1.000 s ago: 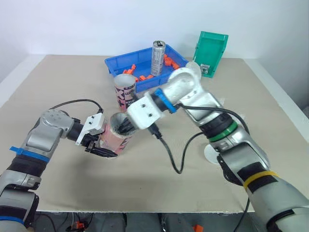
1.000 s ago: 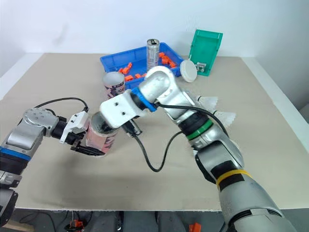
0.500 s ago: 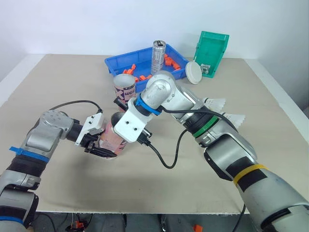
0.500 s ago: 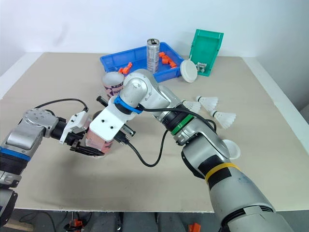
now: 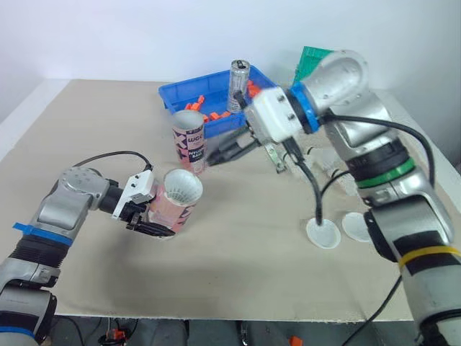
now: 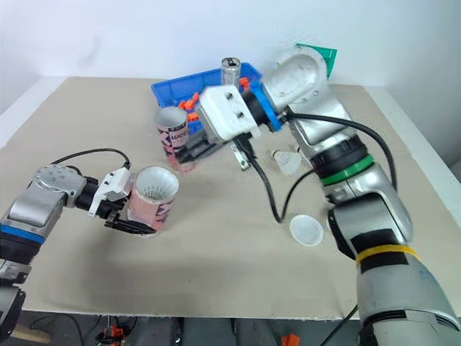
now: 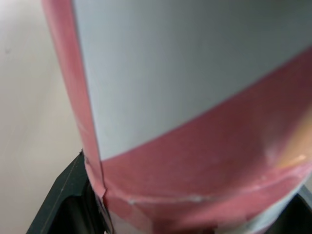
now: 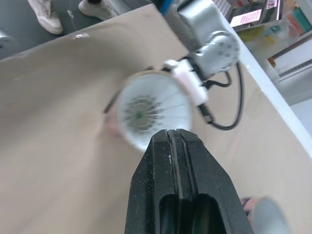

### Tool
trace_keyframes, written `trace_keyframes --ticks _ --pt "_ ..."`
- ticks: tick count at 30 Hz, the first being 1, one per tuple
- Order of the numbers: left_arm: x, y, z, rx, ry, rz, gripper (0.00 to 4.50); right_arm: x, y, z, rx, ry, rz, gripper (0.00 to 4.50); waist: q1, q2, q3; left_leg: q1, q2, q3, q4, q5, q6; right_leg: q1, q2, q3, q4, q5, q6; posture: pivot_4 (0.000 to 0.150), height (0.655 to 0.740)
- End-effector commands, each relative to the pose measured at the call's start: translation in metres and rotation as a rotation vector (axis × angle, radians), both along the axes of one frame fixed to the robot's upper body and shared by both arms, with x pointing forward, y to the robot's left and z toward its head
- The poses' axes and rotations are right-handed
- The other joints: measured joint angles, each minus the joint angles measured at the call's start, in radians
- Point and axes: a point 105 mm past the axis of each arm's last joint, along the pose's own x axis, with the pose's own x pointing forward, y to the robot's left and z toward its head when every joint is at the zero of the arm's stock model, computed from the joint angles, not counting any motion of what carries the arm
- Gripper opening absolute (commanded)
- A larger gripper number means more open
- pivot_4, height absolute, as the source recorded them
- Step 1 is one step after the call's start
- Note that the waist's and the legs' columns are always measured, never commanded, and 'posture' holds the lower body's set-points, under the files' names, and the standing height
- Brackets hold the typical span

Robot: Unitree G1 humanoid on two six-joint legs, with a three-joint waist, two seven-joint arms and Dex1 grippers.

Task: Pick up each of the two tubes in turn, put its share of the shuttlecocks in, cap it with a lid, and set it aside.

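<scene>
Where the pink tube (image 5: 176, 205) was: tilted low over the table (image 5: 238, 267), on the robot's left, its base clamped in the left gripper (image 5: 153, 220).
Tube mouth: a white shuttlecock (image 5: 182, 187) sat in it, feathers outward.
Right gripper (image 5: 220, 153): raised near the second tube (image 5: 189, 140), fingers pressed together on nothing.
Second tube: upright, open, just before the blue tray (image 5: 173, 97).
Lids (image 5: 323, 233): two white ones, flat on the table's right.

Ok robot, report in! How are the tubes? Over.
Left gripper shut on pink tube, shuttlecock inside. Right gripper shut, empty, hovering by second tube. Lids on table, none fitted.
</scene>
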Motion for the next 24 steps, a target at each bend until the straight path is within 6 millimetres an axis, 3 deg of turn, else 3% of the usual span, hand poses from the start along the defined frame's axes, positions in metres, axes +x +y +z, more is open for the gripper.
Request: trace_keyframes --ticks 1,2,3,6,7,9,16,24 --pt "-0.001 -0.003 0.012 -0.052 -0.061 -0.003 3.06 -0.005 -0.025 0.01 0.032 0.007 -0.069 0.05 0.0 0.001 0.001 0.0 0.0 0.0 0.0 0.0 0.0 0.0 0.0 0.0 0.0 0.0 0.0 0.15 0.74" --pt "-0.002 -0.006 0.012 -0.068 -0.066 -0.007 3.06 -0.001 -0.032 0.009 0.05 0.011 -0.13 0.05 -0.001 0.001 0.001 0.0 0.0 0.0 0.0 0.0 0.0 -0.001 0.0 0.0 0.0 0.0 -0.001 0.15 0.74" --pt "-0.003 -0.01 0.012 -0.09 -0.078 -0.013 3.06 0.002 -0.044 0.003 0.04 0.04 -0.192 0.33 -0.001 0.001 0.001 0.0 0.0 0.001 -0.001 0.0 0.0 -0.001 0.0 0.0 0.0 0.0 -0.001 0.15 0.74" --pt "-0.004 -0.023 0.015 -0.173 -0.108 -0.022 3.06 0.002 -0.078 -0.021 -0.026 0.131 -0.341 1.32 0.001 0.001 0.001 0.0 0.0 0.0 0.0 0.0 0.0 0.0 0.0 0.0 0.0 -0.001 -0.001 0.15 0.74" --pt "-0.004 -0.028 0.015 -0.198 -0.115 -0.023 3.06 0.001 -0.087 -0.028 -0.048 0.157 -0.378 2.06 0.001 0.001 0.001 0.0 0.0 0.001 0.0 0.0 0.0 0.0 -0.001 0.0 0.0 -0.001 0.0 0.15 0.74" --pt "-0.002 -0.04 0.01 -0.237 -0.13 -0.032 3.06 0.0 -0.111 -0.048 -0.138 0.214 -0.463 2.34 0.003 0.001 0.001 0.0 -0.001 0.0 0.001 0.0 0.0 0.0 -0.001 0.0 0.0 0.0 0.0 0.15 0.74" --pt "0.006 -0.088 0.009 -0.44 -0.169 -0.04 3.06 0.013 -0.161 -0.094 -0.358 0.256 -0.621 2.34 -0.003 0.002 0.001 0.002 -0.002 0.007 0.007 0.0 0.0 0.002 -0.002 0.006 0.0 0.002 0.001 0.15 0.74" --pt "0.007 -0.117 -0.015 -0.503 -0.109 -0.009 3.06 0.036 -0.169 -0.115 -0.417 0.293 -0.702 2.34 -0.008 0.002 0.001 0.004 -0.003 0.011 0.01 0.0 0.001 0.002 -0.001 0.014 0.0 0.006 0.005 0.15 0.74"
